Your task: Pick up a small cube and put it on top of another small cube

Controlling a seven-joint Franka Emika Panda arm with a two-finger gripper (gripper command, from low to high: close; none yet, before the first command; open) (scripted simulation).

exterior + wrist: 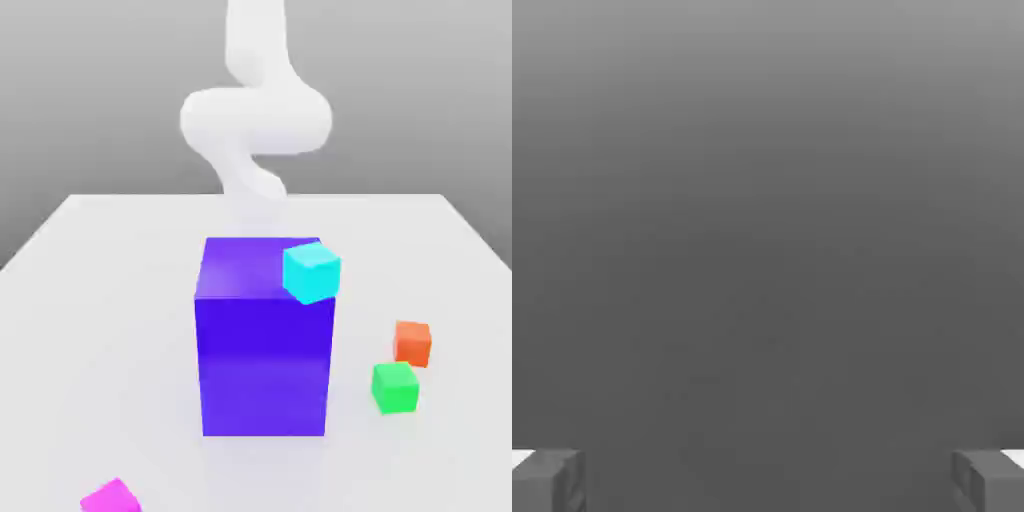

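Observation:
The small magenta-pink cube lies on the white table at the near edge, toward the exterior view's left. The small green cube sits on the table to the exterior view's right of the big blue-violet block. My white arm rises behind that block, far from both cubes. In the hand view my gripper is open, its fingertips wide apart with nothing between them, facing a plain grey background.
A small cyan cube rests at the top corner of the big block on the exterior view's right. A small orange cube stands just behind the green one. The big block stands between the magenta and green cubes.

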